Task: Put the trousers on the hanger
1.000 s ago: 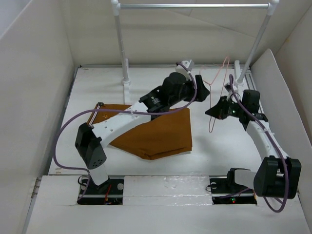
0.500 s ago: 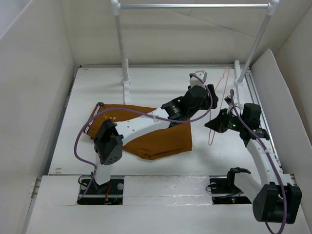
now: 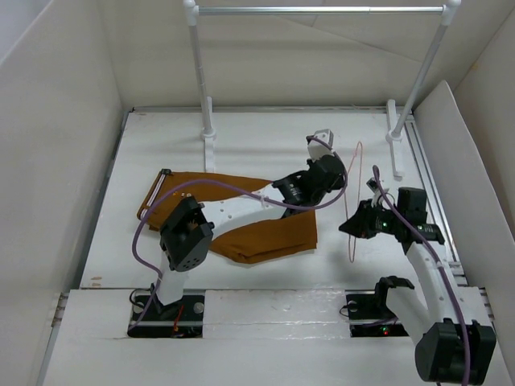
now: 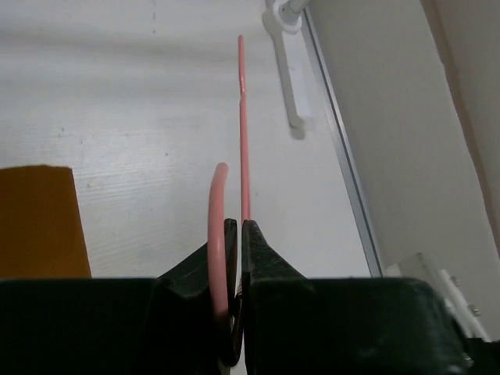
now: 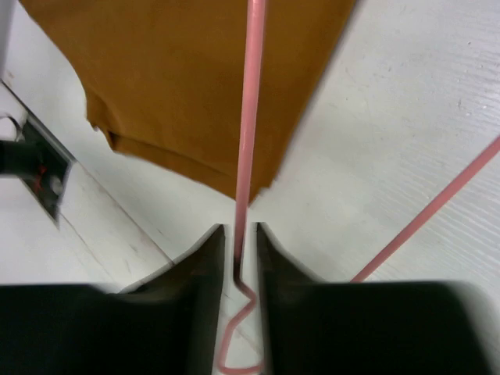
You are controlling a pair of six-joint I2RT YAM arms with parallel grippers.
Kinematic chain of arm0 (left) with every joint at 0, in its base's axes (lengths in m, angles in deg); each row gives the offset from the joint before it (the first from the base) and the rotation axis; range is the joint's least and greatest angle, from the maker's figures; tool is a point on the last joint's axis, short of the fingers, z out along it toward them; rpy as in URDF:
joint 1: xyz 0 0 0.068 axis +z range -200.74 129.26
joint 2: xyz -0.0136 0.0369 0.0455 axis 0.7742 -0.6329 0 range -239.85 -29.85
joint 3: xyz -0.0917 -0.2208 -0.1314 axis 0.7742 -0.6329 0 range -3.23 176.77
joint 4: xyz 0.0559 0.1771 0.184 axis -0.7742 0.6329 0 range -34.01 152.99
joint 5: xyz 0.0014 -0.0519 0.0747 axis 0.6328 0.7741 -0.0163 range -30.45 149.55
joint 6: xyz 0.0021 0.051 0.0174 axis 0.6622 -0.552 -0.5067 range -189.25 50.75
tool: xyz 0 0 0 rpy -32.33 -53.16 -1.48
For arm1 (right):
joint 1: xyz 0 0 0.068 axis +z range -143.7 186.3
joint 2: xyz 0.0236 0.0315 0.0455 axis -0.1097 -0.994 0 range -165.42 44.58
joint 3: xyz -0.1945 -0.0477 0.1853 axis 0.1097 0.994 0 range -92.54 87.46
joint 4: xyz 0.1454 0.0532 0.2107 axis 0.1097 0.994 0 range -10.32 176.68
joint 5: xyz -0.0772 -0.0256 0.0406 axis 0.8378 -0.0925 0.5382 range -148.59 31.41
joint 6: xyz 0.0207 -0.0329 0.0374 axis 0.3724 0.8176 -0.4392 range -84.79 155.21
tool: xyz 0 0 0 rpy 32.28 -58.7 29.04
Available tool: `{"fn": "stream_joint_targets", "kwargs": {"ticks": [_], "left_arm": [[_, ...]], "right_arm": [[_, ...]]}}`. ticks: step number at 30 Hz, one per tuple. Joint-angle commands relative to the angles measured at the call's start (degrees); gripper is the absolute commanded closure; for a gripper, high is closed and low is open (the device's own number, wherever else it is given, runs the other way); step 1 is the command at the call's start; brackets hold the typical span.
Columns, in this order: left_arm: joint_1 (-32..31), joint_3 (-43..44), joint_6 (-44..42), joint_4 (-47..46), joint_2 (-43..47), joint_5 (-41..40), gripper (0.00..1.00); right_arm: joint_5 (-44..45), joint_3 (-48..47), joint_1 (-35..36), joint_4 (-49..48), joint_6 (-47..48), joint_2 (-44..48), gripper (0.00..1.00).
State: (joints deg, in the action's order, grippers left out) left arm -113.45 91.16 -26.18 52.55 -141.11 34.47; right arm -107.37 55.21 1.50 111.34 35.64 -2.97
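Note:
The rust-brown trousers (image 3: 241, 217) lie folded flat on the table, partly under my left arm; a corner of them shows in the left wrist view (image 4: 35, 223) and more in the right wrist view (image 5: 180, 70). The thin pink hanger (image 3: 357, 193) stands edge-on, right of the trousers. My left gripper (image 3: 346, 177) is shut on its wire near the hook (image 4: 237, 223), and the hanger's wire (image 4: 243, 141) runs on past the tips. My right gripper (image 3: 348, 227) is lower down on the hanger (image 5: 251, 94). Its jaws (image 5: 238, 228) stand slightly apart around the wire without pinching it.
A silver rail (image 3: 322, 10) on two white posts (image 3: 201, 80) spans the back; one post foot (image 4: 285, 70) sits just beyond the hanger. White walls enclose the table, with a slanted panel (image 3: 475, 161) and a track (image 3: 422, 185) on the right.
My left gripper has swung right and nearer and shut on the hanger. The right gripper's jaws have parted from the wire. Hanger and right arm have moved nearer the front.

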Motion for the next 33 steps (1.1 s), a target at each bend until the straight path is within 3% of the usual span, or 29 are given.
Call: {"fn": "stream_joint_targets", "kwargs": {"ticks": [1,4,7,11,12,15,16,19,21,22,25,26,33], "left_arm": [[-0.8,-4.9,3.1,-2.6,3.7,-1.5,1.0],[-1.3,-12.3,6.8,-6.0,6.8,0.0,1.0],[-2.0,-17.7,10.8,-8.2,9.3,0.6,1.0],[-3.4,-20.5,13.4,-7.4,10.0,-3.0,1.0],[-3.4,-21.0,14.0,-7.5,9.8,-3.7,1.0],[-3.4,-21.4,13.4,-6.9,9.2,-7.2,1.0],[-2.9,-20.9,13.3,-5.8,9.0,-8.7,1.0],[-1.4,-21.7,12.4,-5.0,8.6,-9.8,1.0],[-0.6,-22.7,11.7,-5.1,9.0,-10.2,1.0],[-0.6,-23.6,11.3,-4.6,9.1,-11.2,1.0],[0.7,-26.0,11.4,-4.3,10.2,-11.2,1.0],[0.7,-27.3,10.6,-4.7,10.7,-10.7,1.0],[1.2,-28.2,10.0,-3.4,10.5,-11.0,1.0]], "right_arm": [[2.3,-1.0,0.4,5.8,4.5,2.3,0.66],[7.0,-4.7,0.9,13.3,10.0,3.0,0.38],[10.5,-7.5,3.4,16.2,11.6,3.7,0.31],[10.5,-8.3,3.9,13.9,11.4,3.1,0.31],[9.1,-8.1,3.9,12.4,10.2,2.3,0.35],[6.8,-5.4,3.9,2.6,5.7,0.7,0.8],[6.4,-5.0,3.9,-1.2,5.5,-1.5,1.0],[6.7,-4.0,4.6,-7.7,4.0,-7.5,1.0],[7.5,-3.6,7.4,-10.7,2.8,-11.0,0.92],[7.9,-3.3,8.5,-14.8,2.0,-12.6,0.79],[10.1,-2.9,11.9,-22.4,-2.3,-18.9,0.59],[10.4,-1.9,13.9,-29.2,-5.8,-23.1,0.54],[16.6,-2.2,20.3,-37.6,-11.1,-33.6,0.46]]}}
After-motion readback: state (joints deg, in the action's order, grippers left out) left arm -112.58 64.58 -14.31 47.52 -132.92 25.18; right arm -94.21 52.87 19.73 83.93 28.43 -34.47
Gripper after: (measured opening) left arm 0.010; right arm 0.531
